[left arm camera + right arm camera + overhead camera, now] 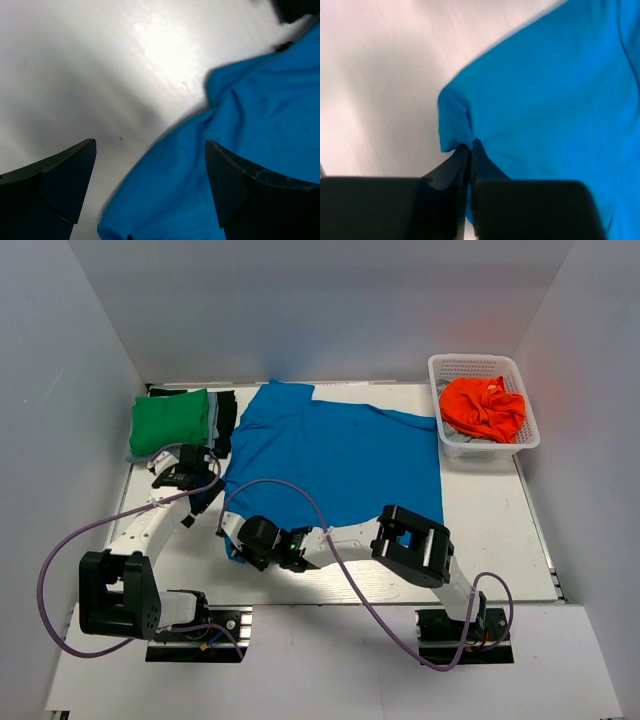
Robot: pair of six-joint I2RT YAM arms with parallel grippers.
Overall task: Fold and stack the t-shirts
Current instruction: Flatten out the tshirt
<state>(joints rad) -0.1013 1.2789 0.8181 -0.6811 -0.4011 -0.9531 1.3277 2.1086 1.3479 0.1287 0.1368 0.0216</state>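
1. The bright blue cotton t-shirt (340, 460) is caught at its near-left corner by the right gripper (471, 150), whose jaws are closed tight on a nip of cloth.
2. The left gripper (150, 145) hangs wide open over the shirt's left edge, with blue cloth beneath its right finger and the bare white table (75, 60) beneath the other.
3. From where I stand, it should settle squarely onto that edge and bite before either arm lifts, so the fold carries over evenly.
4. Further out, the shirt spreads across the table's middle. A folded green t-shirt (170, 422) lies at its far-left, and an orange t-shirt (482, 408) sits in the white plastic mesh basket (480, 365).

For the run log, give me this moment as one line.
right end effector: shut on blue t-shirt corner | left end effector: open over its edge | green t-shirt: folded
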